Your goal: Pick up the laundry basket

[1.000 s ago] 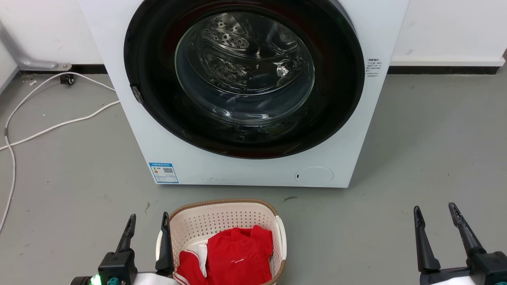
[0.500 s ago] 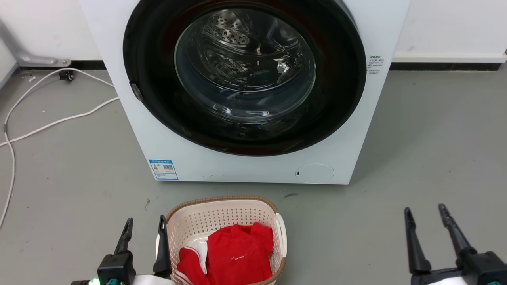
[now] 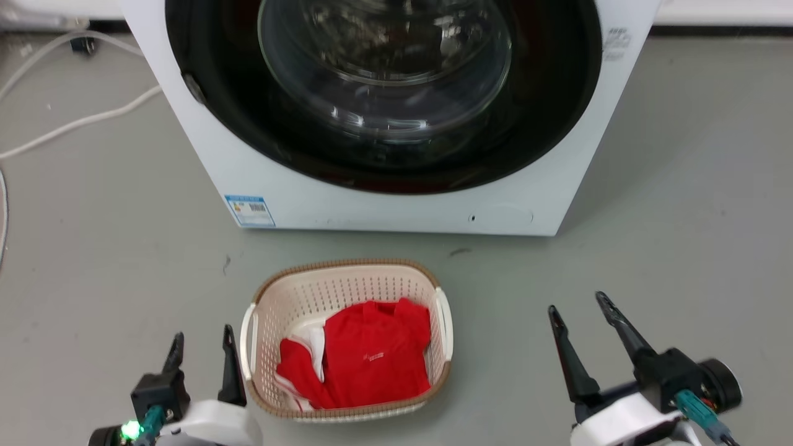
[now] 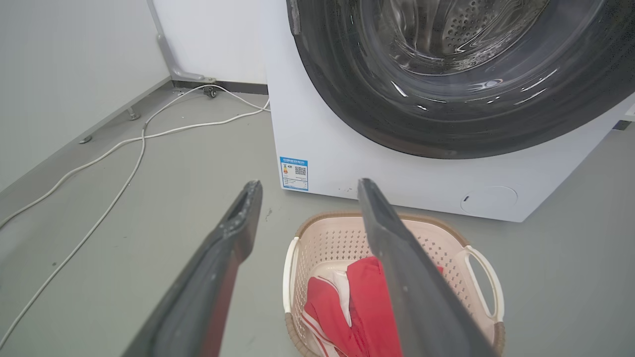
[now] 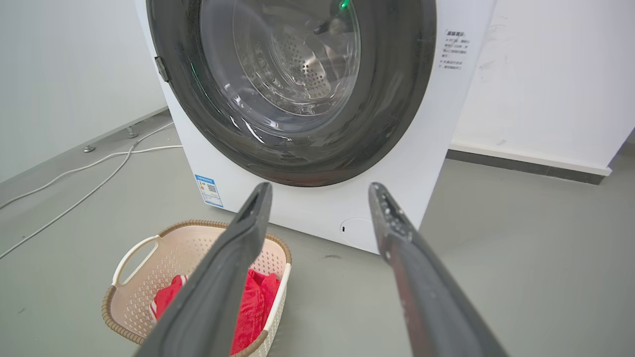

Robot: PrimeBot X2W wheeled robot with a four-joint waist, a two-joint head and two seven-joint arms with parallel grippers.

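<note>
Laundry basket [image 3: 347,291] is flanked by open, empty jaws, left gripper [image 3: 203,334] just beside, right gripper [image 3: 576,303] well apart, so it could be tipped if lifted unevenly.

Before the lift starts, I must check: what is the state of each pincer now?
Left pincer: open, empty, beside the basket.
Right pincer: open, empty.

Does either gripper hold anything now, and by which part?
Nothing is held: the left gripper and right gripper are open and empty, the laundry basket in neither.
</note>
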